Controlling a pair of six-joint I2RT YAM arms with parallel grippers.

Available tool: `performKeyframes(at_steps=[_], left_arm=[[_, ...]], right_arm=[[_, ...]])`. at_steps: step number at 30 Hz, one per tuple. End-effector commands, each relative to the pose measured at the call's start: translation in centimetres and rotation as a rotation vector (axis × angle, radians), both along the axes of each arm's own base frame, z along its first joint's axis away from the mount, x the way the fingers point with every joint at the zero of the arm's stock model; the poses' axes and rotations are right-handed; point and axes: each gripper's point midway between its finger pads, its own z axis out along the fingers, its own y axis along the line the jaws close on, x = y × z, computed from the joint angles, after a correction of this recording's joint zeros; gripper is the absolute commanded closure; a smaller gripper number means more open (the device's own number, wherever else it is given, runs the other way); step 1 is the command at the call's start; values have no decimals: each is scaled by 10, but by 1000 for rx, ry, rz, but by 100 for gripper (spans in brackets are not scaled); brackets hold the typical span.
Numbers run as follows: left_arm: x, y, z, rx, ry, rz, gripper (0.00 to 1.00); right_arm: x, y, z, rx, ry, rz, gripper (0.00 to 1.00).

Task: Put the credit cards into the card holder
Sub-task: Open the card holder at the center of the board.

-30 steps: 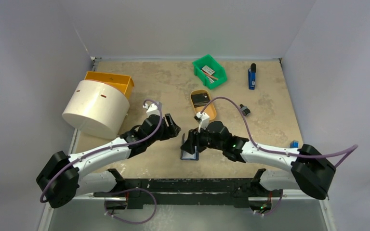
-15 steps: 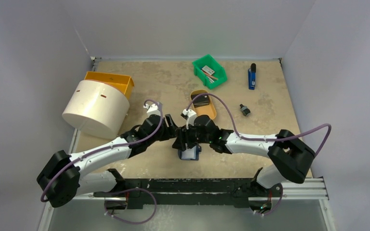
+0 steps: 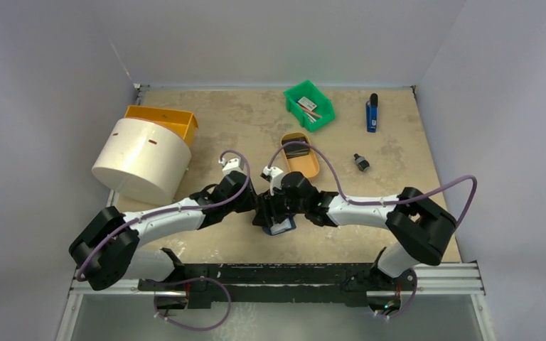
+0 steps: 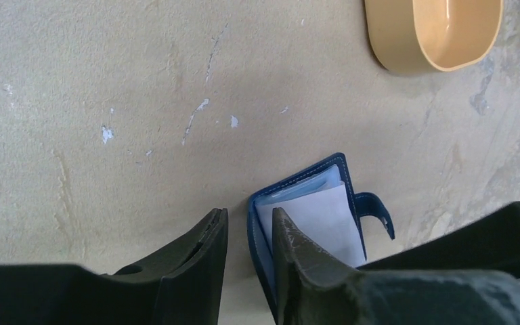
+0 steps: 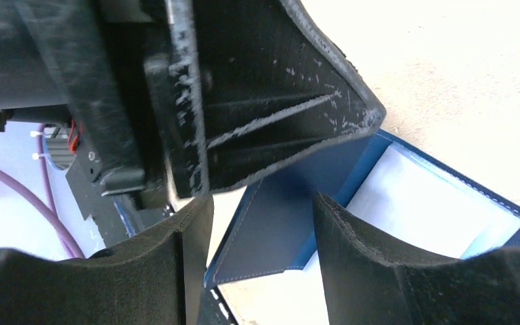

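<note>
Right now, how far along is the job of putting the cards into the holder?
Done: the card holder is open. In hand: the left gripper and the right gripper both straddle its covers. Remaining: neither gripper has a card, so all inserting is ahead.

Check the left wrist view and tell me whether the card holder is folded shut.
No, the card holder lies spread open on the table, with its pale inside facing up.

A mottled tan table (image 3: 242, 117) sits boxed in by plain pale grey walls (image 3: 291, 35) on three sides. Even light falls across it; a black rail (image 3: 270, 273) lines its near edge.
</note>
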Motion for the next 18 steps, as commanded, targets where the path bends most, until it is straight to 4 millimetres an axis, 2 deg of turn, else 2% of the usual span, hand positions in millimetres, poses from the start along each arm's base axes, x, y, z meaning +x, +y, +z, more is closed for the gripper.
performKeyframes(at_steps=[1,5,7,10,12,14,16,18], left_arm=[[3,4,-2,-1,-17,13,75],[5,6,-4,-2,-38,16,91],[6,6,-7,6,-45,10,100],[7,7,-12,11,-58,7,100],[9,3,-11,-6,-80,-7,100],[12,1,-12,-15,-89,-3,100],[13,0,-13,-16,-91,-2,100],[13,-2,-14,-14,-88,-6,100]], right_arm=[[2,4,46,92,-86,8,42],[-4,-17,52,81,-74,-54,41],[0,-32,52,74,-56,-158,42],[10,-59,37,-15,-1,-311,46],[14,-76,21,-100,51,-385,53],[12,-85,10,-137,76,-406,57],[10,-91,4,-153,89,-416,57],[7,-97,-2,-176,110,-427,53]])
